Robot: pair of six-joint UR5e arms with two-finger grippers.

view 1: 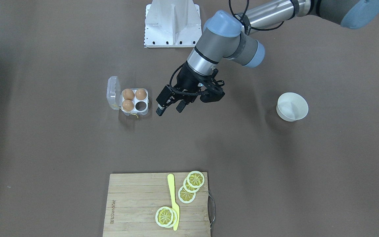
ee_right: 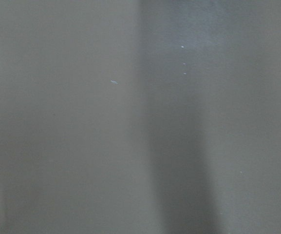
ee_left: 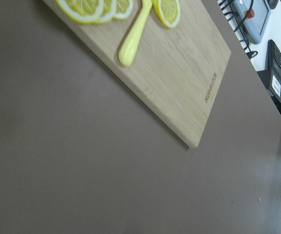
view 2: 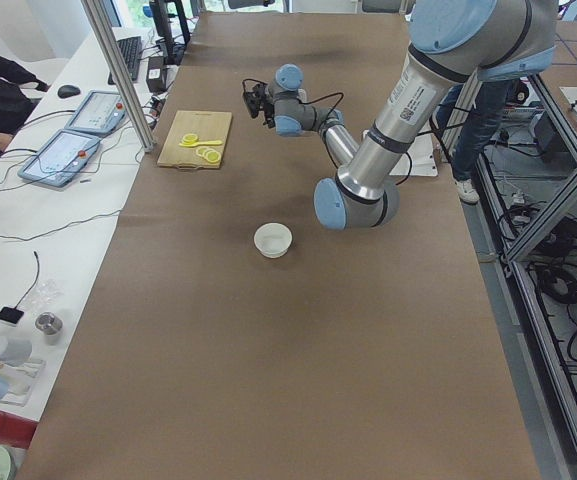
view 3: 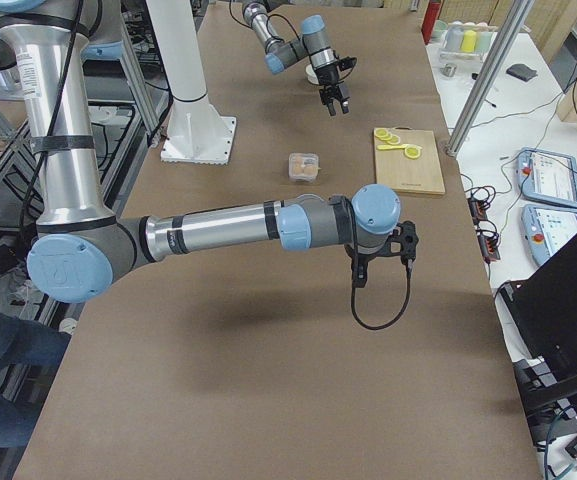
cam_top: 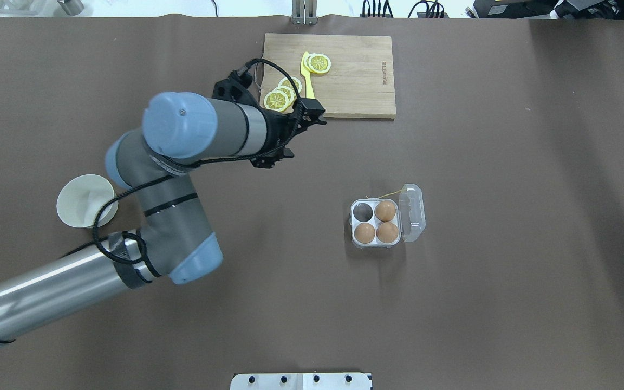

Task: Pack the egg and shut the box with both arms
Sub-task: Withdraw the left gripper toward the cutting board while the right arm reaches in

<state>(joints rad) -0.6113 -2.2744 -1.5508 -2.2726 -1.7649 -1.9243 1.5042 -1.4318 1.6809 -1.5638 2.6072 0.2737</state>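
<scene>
The clear egg box [view 1: 144, 111] lies open on the table, its lid [view 1: 113, 93] folded out flat. Three tan-brown eggs sit in it, two of them [view 1: 128, 94] next to the lid. One cell [view 1: 140, 105] is empty. The box also shows in the overhead view [cam_top: 376, 245]. My left gripper [view 1: 170, 108] is open and empty, above the table just beside the box on the side away from the lid. It also shows from overhead [cam_top: 302, 134]. My right gripper [view 3: 400, 240] shows only in the exterior right view, away from the box; it is open.
A white bowl [view 1: 292, 106] stands near the left arm's elbow. A wooden cutting board [view 1: 137, 204] at the far edge holds lemon slices [view 1: 192, 185] and a yellow knife [view 1: 173, 200]. The white stand [view 1: 172, 24] is at the robot's side.
</scene>
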